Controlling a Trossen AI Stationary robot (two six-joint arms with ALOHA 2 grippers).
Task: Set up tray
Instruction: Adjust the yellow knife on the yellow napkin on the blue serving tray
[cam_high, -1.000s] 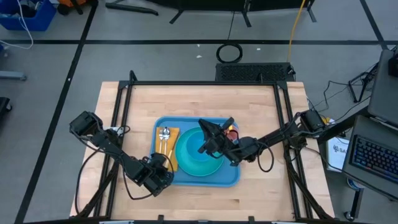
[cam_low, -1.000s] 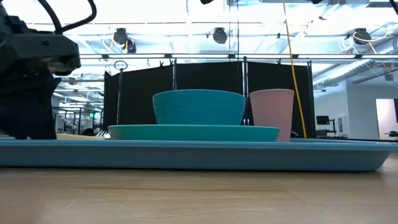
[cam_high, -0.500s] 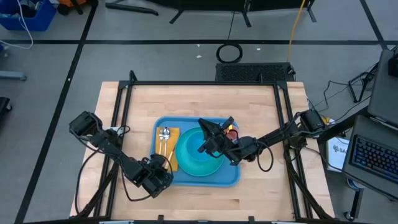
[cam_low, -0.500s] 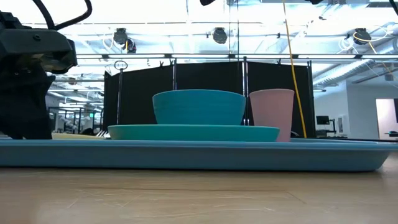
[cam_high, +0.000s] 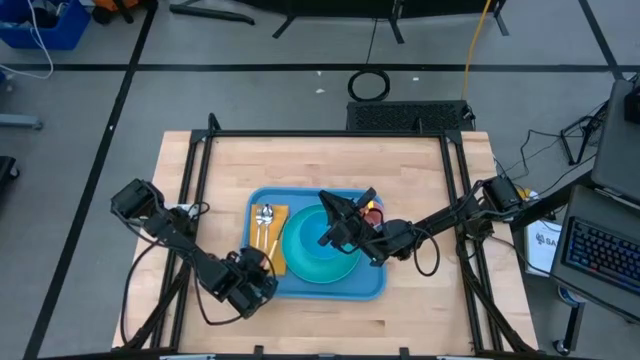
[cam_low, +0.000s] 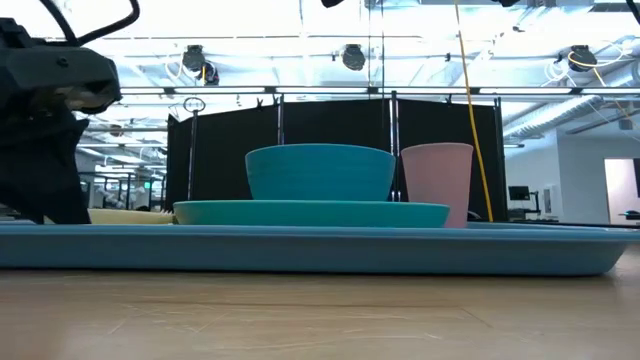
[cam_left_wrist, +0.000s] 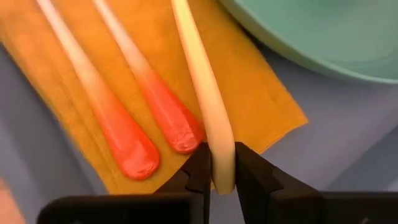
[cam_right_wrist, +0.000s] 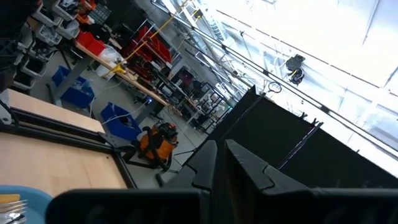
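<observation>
The tray (cam_high: 318, 287) lies near the middle of the wooden surface (cam_high: 400, 160), with bare wood open on every side of it and the widest clear stretch beyond its far edge. On the tray, a turquoise plate (cam_high: 310, 268) carries a blue bowl (cam_low: 320, 172); a pink cup (cam_low: 437, 183) stands beside the bowl toward the tray's right end. At the tray's left end an orange napkin (cam_left_wrist: 249, 99) holds cutlery: two orange-handled pieces (cam_left_wrist: 124, 134) and a cream-handled one (cam_left_wrist: 208, 109), all lying side by side. The napkin's near edge stops just short of the tray's rim.

The left hand (cam_left_wrist: 222, 180) sits low at the tray's near left corner, its fingers (cam_left_wrist: 200, 171) pinching the end of the cream handle. The right hand (cam_high: 335, 212) hovers above the plate and bowl, fingers pressed together on nothing, the arm reaching in from the surface's right edge.
</observation>
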